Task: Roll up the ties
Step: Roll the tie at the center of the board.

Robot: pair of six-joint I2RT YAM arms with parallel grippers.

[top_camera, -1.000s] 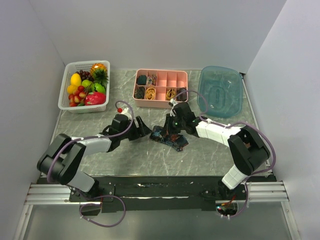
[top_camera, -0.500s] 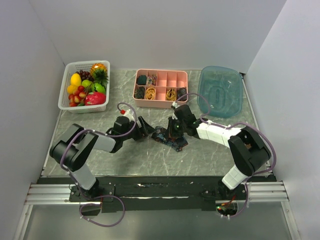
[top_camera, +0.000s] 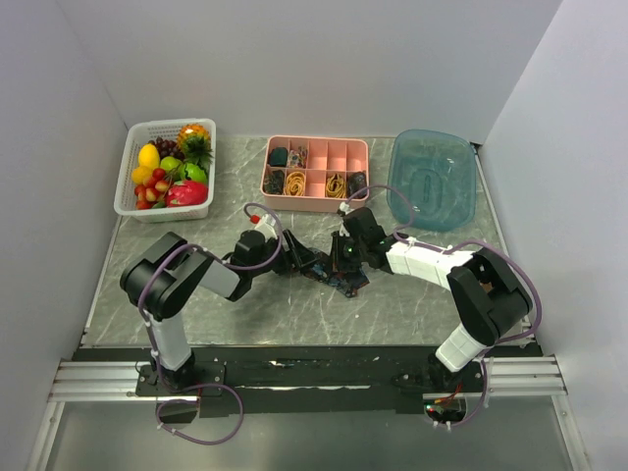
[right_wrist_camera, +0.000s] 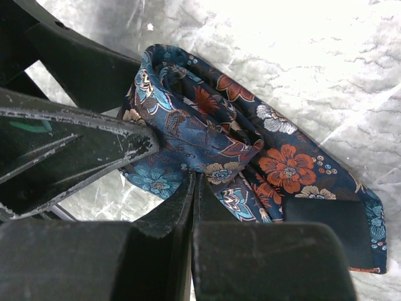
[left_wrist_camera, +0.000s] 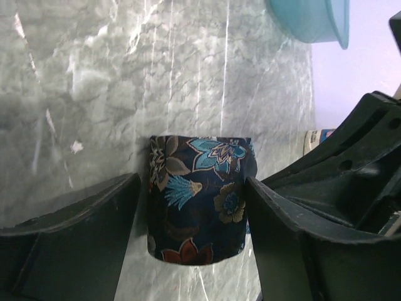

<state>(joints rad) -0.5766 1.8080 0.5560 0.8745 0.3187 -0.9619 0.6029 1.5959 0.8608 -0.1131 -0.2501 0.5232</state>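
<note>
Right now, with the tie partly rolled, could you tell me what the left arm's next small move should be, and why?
Probably close the left gripper on the tie: its open fingers straddle the roll, while the right gripper appears to pinch the fabric.

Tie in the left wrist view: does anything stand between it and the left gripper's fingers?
Nothing visible does. The tie sits right between the open fingers of the left gripper. The right gripper grips it from the other side.

Two robot arms: left arm (top_camera: 211, 280) at eight o'clock, right arm (top_camera: 424, 259) at four o'clock. Each has rounded black joints, pale grey-white links and looping mauve cables (top_camera: 534, 294). A red cap (top_camera: 257, 218) marks the left wrist.
</note>
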